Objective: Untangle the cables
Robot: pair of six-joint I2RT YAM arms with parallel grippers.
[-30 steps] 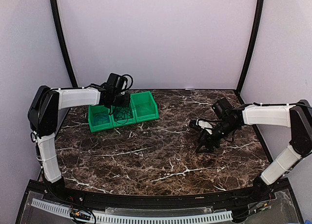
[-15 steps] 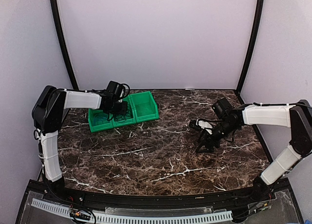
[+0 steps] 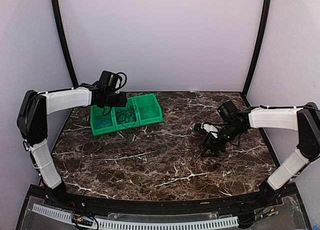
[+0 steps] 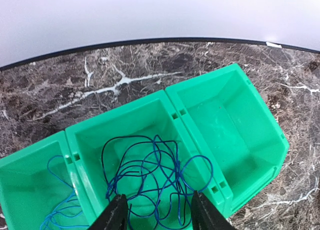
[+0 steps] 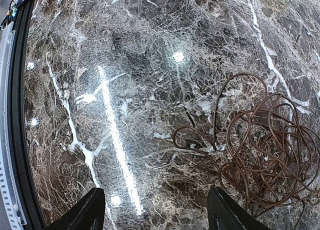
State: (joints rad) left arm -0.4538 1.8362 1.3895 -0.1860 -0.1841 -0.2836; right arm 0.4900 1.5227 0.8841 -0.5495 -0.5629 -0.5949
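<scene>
where the table (image 3: 150, 160) lies nearest the arm bases, a glossy dark slab veined in white like marble is seen, with bright spots of glare caught on it. a little farther on, the right gripper (image 5: 155, 190) is held low over this surface, its black fingers spread wide and nothing gripped between them. just beside it, a brown cable (image 5: 260, 150) is spread flat on the stone: a thin, wiry cord piled in many overlapping rounded loops, densest at the middle, with one looser loop thrown out toward open table. whether it is touched by the nearer finger cannot be told. farther back on the left, a green bin (image 4: 225, 130) of smooth moulded plastic is set, divided into three box-shaped compartments. a dark cable (image 4: 150, 175), bluish-black and thread-thin, is heaped in loose curls in the middle compartment; a light blue cable (image 4: 57, 200) is coiled in the left one. the left gripper (image 4: 159, 197) is poised above the middle compartment, fingers partly parted, nothing clasped.
</scene>
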